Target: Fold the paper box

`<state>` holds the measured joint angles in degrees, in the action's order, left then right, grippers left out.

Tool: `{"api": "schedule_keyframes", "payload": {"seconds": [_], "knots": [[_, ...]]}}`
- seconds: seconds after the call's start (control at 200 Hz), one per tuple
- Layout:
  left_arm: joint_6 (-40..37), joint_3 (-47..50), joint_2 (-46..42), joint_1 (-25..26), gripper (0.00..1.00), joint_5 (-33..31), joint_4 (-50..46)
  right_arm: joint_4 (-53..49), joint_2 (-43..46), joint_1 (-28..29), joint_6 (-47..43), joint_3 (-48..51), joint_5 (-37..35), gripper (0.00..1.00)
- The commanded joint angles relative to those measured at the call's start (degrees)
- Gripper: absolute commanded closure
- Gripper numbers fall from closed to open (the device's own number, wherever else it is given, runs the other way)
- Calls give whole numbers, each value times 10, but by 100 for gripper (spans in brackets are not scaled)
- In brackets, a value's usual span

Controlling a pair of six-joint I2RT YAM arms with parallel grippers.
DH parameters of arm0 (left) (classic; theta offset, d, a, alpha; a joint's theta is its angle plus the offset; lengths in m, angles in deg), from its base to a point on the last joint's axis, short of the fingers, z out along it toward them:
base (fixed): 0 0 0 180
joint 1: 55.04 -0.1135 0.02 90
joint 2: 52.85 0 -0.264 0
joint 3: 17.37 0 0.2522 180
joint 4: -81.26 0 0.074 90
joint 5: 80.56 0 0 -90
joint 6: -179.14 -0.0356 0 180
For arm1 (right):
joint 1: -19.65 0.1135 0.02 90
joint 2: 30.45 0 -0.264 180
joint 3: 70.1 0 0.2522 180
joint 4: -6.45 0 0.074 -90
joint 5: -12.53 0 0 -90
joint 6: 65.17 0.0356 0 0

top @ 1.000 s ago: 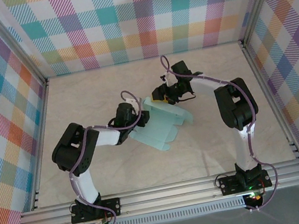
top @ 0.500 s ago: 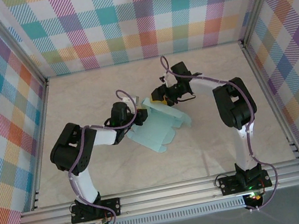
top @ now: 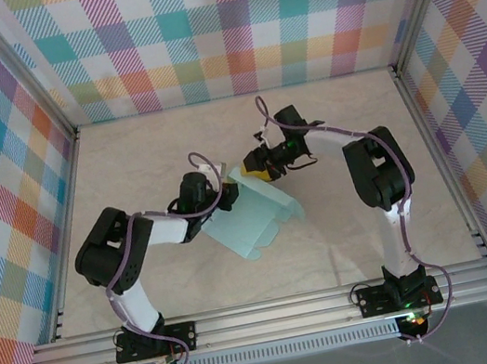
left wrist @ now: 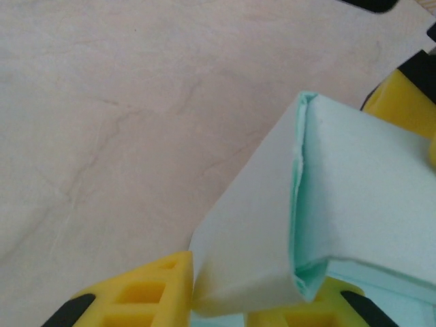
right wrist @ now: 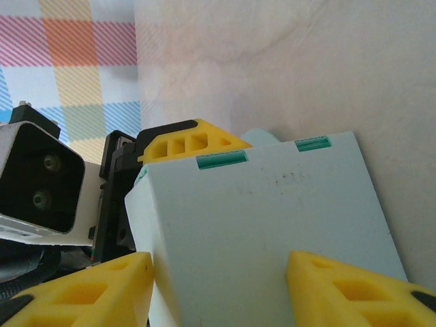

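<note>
Mint-teal paper box (top: 255, 219), partly folded, lies at the middle of the pale table (top: 126, 156) in the overhead view, its tabbed edge pointing toward 5 o'clock. At the sheet's 10 o'clock edge the left gripper (top: 226, 193) is clamped narrow on a doubled-over flap (left wrist: 259, 231). Its wrist camera shows the folded card wedged between the two yellow fingers (left wrist: 143, 293), touching both. At the box's 12 o'clock corner the right gripper (top: 257, 170) stands about half-wide. Its yellow fingertips (right wrist: 354, 289) are spread in front of a flat panel (right wrist: 272, 218) with two dark green slots (right wrist: 221, 160) along its far edge; whether they press the card cannot be told. The two grippers sit just beside each other. Checked walls (top: 225, 25) ring the table at 9, 12 and 3 o'clock.
</note>
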<state>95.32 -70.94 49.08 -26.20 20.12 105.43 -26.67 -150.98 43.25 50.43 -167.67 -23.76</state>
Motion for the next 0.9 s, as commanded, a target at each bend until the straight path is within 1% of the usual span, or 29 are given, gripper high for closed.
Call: {"api": "schedule_keyframes", "payload": {"seconds": [0.0,0.215,0.35,0.555,0.74,0.895], "knots": [[-4,34,-37,9,76,-25,30,-44,-8,15,-42,-15,31,46],[-2,86,-84,22,76,-53,34,-75,-4,30,-66,-19,39,45],[-14,98,-89,28,76,-67,36,-79,-7,37,-71,-21,45,45],[-21,106,-62,36,76,-74,76,-74,-6,40,-62,-21,46,45],[-20,108,-37,36,76,-64,115,-86,1,40,-67,-18,37,45],[-24,102,-30,36,74,-52,123,-90,0,41,-71,-16,37,45]]}}
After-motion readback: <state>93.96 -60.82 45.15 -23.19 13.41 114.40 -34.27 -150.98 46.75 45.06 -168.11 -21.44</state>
